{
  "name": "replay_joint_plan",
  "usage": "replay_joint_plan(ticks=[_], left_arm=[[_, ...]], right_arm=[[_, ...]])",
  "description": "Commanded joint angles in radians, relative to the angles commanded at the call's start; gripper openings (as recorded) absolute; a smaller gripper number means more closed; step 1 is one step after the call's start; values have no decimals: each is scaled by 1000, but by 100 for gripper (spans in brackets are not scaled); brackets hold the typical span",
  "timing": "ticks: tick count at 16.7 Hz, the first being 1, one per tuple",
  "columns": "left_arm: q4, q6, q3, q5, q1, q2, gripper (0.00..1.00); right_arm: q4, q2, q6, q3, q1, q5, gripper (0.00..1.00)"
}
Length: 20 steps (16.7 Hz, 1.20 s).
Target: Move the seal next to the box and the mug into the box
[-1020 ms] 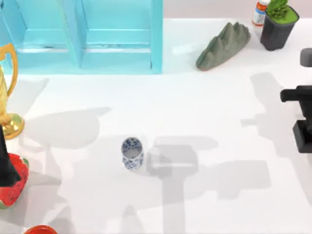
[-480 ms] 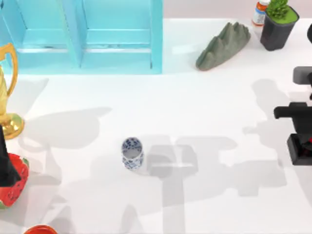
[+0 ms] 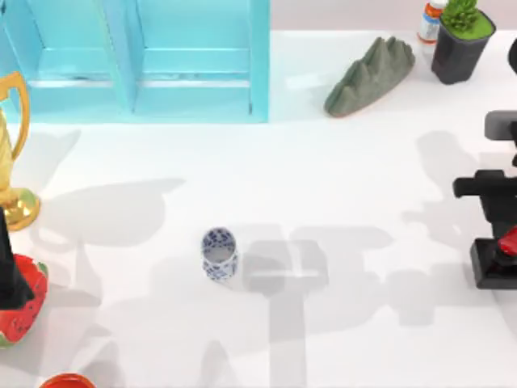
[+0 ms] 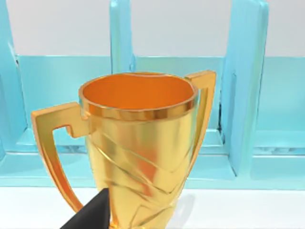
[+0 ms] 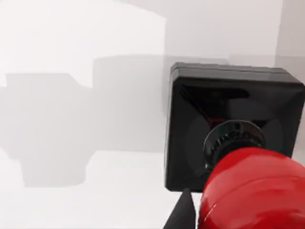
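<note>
Two arms share the bench: the left one waits parked at the left edge beside the gold trophy (image 4: 138,152), the mug (image 3: 219,254) stands free near the middle, and at the right edge the right hand (image 5: 183,212), its opening unclear, has the seal's red knob at its fingers, apparently to set it down.

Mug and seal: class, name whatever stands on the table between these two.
Nothing stands there. In the top view the stretch of table from the mug to the seal at the right edge is bare white surface crossed by grey shadows.
</note>
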Motion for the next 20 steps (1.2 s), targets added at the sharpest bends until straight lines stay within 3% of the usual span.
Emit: replay_joint_plan(ticks=[4,5,15,20], left_arm=[[0,0,0,0,0,0,100],[0,0,0,0,0,0,100],[0,0,0,0,0,0,100],[0,0,0,0,0,0,100]], right_arm=[[0,0,0,0,0,0,98],[0,0,0,0,0,0,100],[-17,0,-1,17,0,0,100],[-222,3,-2,218,-2,0,100]])
